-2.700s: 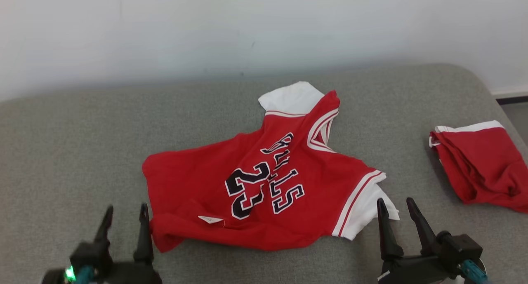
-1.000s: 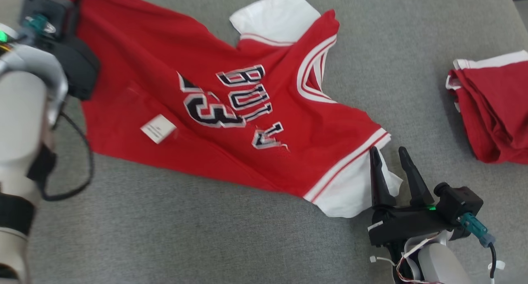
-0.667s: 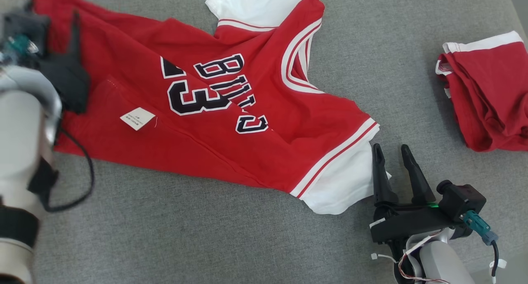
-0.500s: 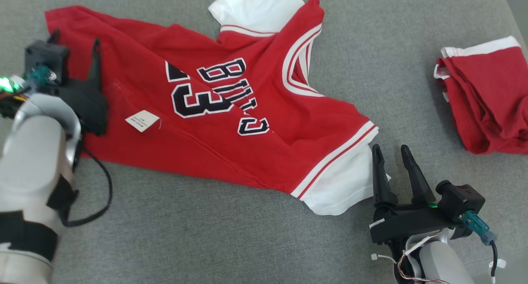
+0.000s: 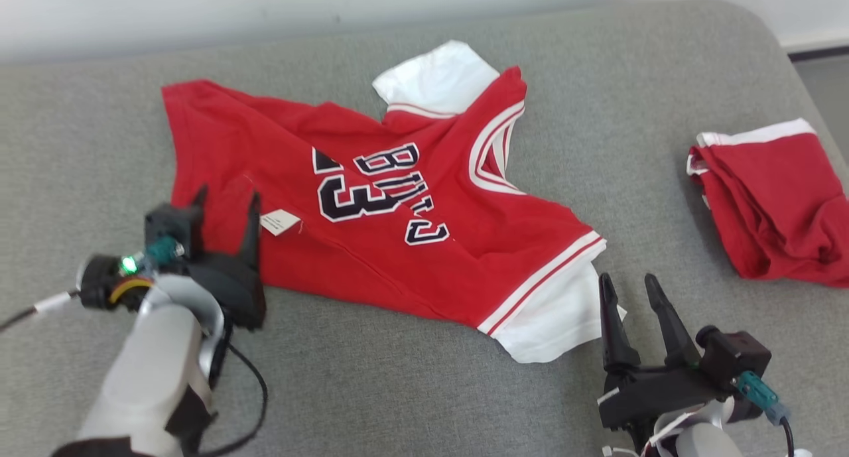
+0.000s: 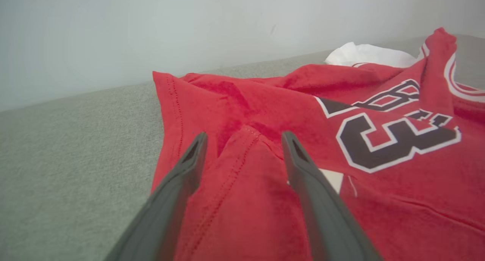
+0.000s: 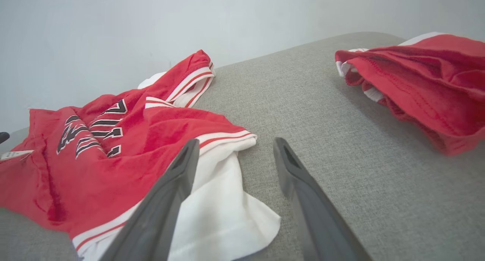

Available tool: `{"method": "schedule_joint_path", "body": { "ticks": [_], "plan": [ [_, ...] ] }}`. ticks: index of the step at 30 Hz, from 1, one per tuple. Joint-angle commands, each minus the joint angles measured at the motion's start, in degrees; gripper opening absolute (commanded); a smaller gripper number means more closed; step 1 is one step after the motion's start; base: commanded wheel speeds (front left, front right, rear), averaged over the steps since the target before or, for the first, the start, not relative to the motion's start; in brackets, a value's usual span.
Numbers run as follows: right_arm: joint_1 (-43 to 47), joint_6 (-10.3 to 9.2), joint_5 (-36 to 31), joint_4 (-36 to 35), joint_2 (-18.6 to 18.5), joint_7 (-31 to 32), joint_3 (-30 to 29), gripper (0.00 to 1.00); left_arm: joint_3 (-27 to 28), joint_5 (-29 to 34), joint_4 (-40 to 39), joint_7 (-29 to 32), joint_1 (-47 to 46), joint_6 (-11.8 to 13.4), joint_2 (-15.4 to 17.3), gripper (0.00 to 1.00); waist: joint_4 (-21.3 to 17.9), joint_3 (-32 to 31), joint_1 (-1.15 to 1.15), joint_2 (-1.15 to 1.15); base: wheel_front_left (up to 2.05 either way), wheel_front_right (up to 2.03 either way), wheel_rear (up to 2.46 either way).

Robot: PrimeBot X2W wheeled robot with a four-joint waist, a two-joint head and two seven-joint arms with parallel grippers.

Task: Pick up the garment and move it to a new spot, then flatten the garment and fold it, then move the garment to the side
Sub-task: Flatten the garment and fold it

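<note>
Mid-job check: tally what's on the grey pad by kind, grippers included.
Spread-out jersey: 1
Bunched red garment: 1
Grippers: 2, the left gripper and the right gripper, both open
Total: 4

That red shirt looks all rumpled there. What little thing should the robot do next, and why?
Probably lower the open left claw and pinch the raised hem fold between its fingers, ready to pull it flat. The jersey lies creased, its hem flipped over with the white tag showing.
</note>
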Motion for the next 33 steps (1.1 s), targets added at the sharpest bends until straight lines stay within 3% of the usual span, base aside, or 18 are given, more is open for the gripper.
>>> {"method": "schedule_joint_path", "body": {
  "ticks": [1, 10, 33],
  "plan": [
    [1.1, -0.15, -0.5, 0.3, 0.1, 0.0, -0.2, 1.00, 0.2, -0.5, -0.5, -0.2, 2.1, -0.1, -0.5, 1.00, 0.9, -2.9, 0.01, 0.00, 0.00, 0.00, 0.00],
    [2.4, -0.15, -0.9, 0.6, -0.1, 0.0, 0.0, 1.00, -0.5, -1.0, 0.8, -0.2, 4.8, -0.9, -0.3, 1.00, 0.2, -5.0, 0.01, 0.00, 0.00, 0.00, 0.00],
    [-0.4, -0.15, 0.0, -0.3, -0.7, 0.0, 1.1, 1.00, -4.7, 0.2, 10.2, 7.0, -9.4, -1.1, -0.5, 1.00, -1.3, 1.5, 0.01, 0.00, 0.00, 0.00, 0.00]
  ]
}}
